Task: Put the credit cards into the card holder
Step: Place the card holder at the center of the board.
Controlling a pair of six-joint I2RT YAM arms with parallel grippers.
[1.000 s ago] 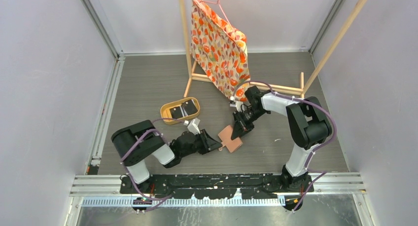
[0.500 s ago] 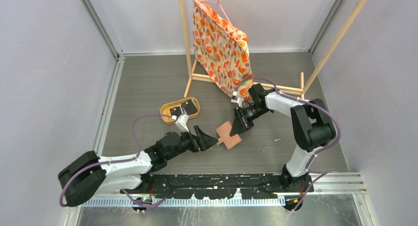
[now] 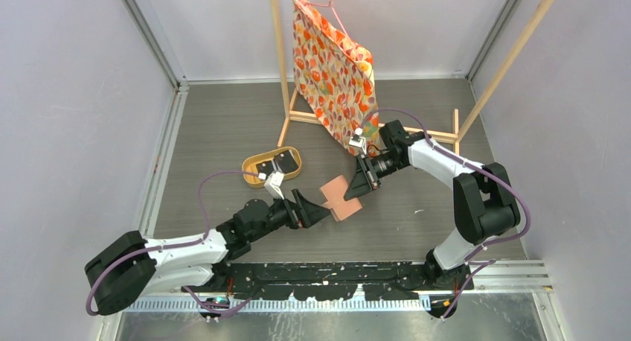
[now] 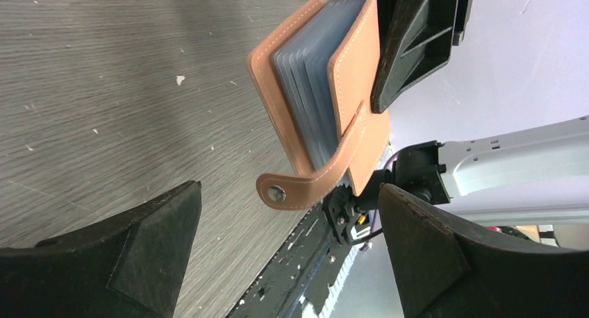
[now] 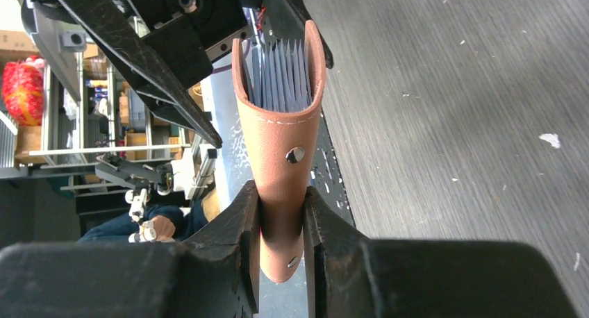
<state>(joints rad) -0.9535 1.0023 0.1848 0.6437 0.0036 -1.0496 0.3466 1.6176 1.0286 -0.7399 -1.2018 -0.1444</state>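
The salmon-brown card holder hangs well above the table, held by my right gripper, which is shut on its folded spine. Its grey-blue slots fan open toward my left gripper, and the snap tab dangles loose. My left gripper stands wide open right in front of the holder, with the tab between its fingers but touching neither. Dark credit cards lie in the oval tray, apart from both grippers.
A wooden rack with a flowered orange bag stands at the back, just behind my right arm. The yellow-rimmed tray sits to the left of the holder, behind my left gripper. Grey walls close in both sides.
My left gripper has opened wide and let go of the card holder. The left arm rose. My right gripper has carried the holder slightly back and left.
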